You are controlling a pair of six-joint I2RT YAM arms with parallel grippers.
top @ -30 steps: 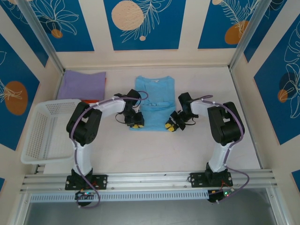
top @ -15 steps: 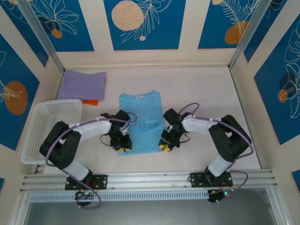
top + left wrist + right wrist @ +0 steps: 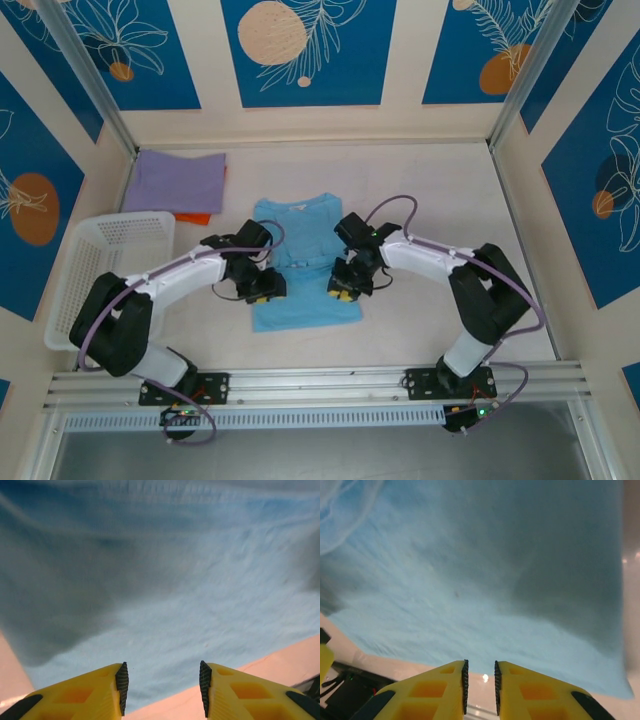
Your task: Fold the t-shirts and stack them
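Lavender shirt sits folded far left on the bench. Left hand is spread and empty. Blue shirt lies flat between the hands, probably soft, limp and light, so pinch its hem corners. Right hand is nearly pressed together, holding nothing.

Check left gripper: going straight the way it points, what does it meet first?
The light blue t-shirt. The left gripper, jaws apart and empty, points at cloth just inside the shirt's edge, with bare table beside it. Depth is unclear, so how soon is hard to say.
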